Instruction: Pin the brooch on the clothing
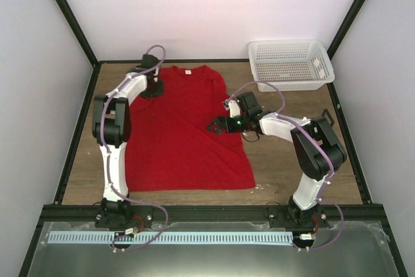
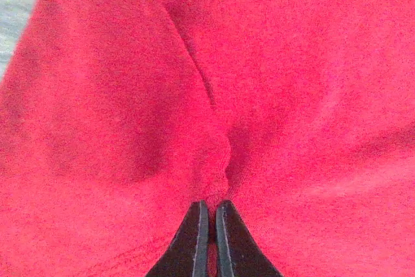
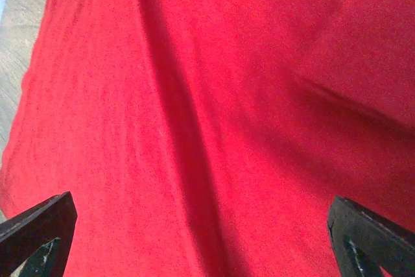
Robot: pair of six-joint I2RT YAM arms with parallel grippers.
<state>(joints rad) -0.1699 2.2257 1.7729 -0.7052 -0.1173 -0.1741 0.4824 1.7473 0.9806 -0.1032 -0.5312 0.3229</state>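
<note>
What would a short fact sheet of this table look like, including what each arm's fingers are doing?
shirt: red, short-sleeved, spread flat on the wooden table, collar at the far side
left fingers: closed, pinching a raised fold of the shirt near its collar
right fingers: wide open, holding nothing, over the right side of the shirt
basket: white mesh, far right corner, apart from the shirt
brooch: not visible in any view
</note>
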